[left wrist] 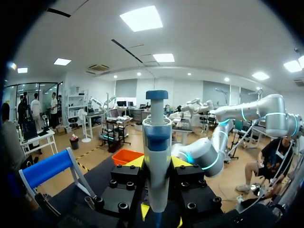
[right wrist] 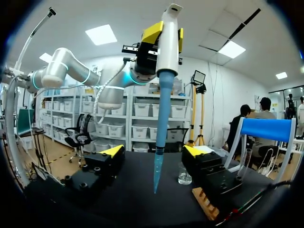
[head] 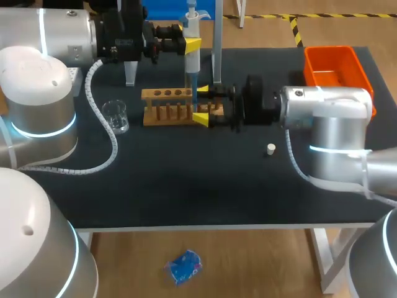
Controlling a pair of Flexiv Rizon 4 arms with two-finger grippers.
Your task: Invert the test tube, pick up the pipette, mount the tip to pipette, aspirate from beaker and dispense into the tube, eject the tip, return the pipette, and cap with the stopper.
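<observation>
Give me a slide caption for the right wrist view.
Left gripper holds the pipette upright, its blue tip hanging inside the open right gripper.

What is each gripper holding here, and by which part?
The left gripper clamps the upright white-and-blue pipette by its white upper body. The right gripper is open, holding nothing.

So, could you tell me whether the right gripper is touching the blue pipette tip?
Apart. The right wrist view shows the blue pipette tip hanging between the right gripper's open fingers, bare gaps either side.

Robotics lab, pipette (head: 193,59), beaker (head: 116,116), wooden tube rack (head: 167,95)
</observation>
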